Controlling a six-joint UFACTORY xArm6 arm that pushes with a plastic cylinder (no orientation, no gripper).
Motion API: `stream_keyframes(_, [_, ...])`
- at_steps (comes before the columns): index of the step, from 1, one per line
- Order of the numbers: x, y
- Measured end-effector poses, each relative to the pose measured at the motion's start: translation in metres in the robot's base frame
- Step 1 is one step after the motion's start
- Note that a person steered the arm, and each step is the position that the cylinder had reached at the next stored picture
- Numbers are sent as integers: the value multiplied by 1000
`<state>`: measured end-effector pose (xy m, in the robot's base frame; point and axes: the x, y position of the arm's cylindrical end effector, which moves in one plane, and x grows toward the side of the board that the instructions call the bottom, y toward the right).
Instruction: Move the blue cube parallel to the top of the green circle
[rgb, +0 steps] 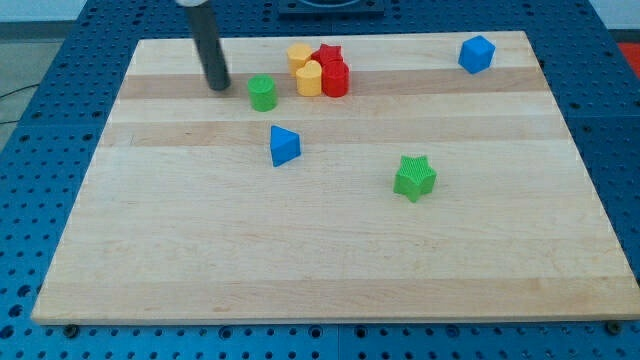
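The blue cube sits near the board's top right corner. The green circle, a short cylinder, stands in the upper left-centre part of the board. My tip rests on the board just left of the green circle, a small gap apart from it. The blue cube is far to the right of my tip and a little higher in the view than the green circle.
A cluster of two yellow blocks and two red blocks sits just right of the green circle. A blue triangle lies below the circle. A green star lies right of centre. The wooden board ends on a blue pegboard.
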<state>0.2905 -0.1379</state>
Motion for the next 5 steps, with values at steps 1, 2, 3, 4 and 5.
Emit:
stream_keyframes(1, [11,31])
stream_keyframes(2, [69,65])
stream_keyframes(3, [104,97])
stream_keyframes(4, [96,93])
stream_keyframes(5, [138,113])
